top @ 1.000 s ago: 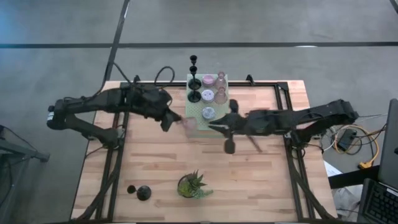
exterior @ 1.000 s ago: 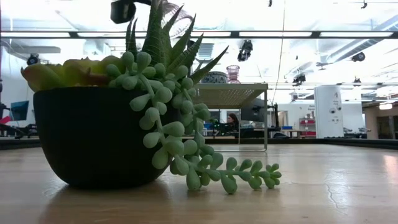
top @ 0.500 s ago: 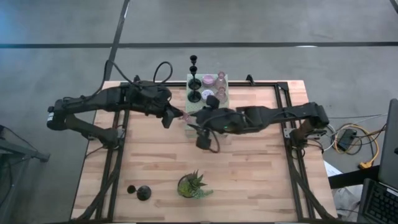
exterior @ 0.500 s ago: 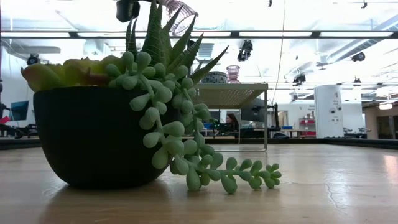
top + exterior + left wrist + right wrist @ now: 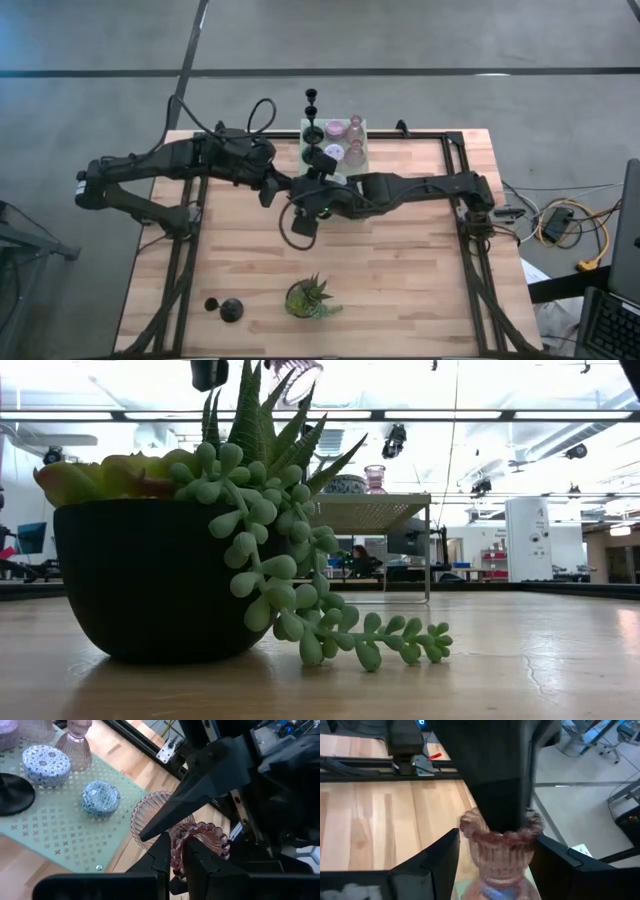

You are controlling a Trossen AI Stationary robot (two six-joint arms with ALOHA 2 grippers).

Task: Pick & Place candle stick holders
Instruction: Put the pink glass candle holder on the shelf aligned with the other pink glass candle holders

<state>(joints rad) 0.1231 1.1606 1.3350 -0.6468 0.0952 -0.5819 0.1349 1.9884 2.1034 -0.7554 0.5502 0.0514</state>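
My left gripper [image 5: 176, 856] is shut on a translucent pink glass holder [image 5: 172, 822], held above the table just left of the pale green perforated box [image 5: 333, 152]. My right gripper [image 5: 492, 865] is open. Its fingers stand on either side of the same holder [image 5: 497, 850] without touching it. On the box stand two black stemmed holders [image 5: 313, 142], pink glass ones [image 5: 354, 128] and squat lilac-grey ones [image 5: 100, 798]. A black holder [image 5: 212, 304] and a round dark one [image 5: 231, 310] rest on the table's near left. My left gripper pinches the scalloped rim [image 5: 176, 840] of the pink holder's cup between its two fingertips. The holder is lifted clear of the table. It tilts, and its ribbed flared end [image 5: 150, 815] points away from the fingers.
A spiky green potted plant [image 5: 308, 297] stands near the table's front edge at the middle and fills the low view [image 5: 200, 550]. The two arms meet close together beside the box. Bare wood lies to the right and near right.
My right gripper has swept toward the table's left edge, from in front of the box to the pink holder held by my left gripper. Its open fingers now flank the holder. My left gripper has kept its hold and stayed about where it was.
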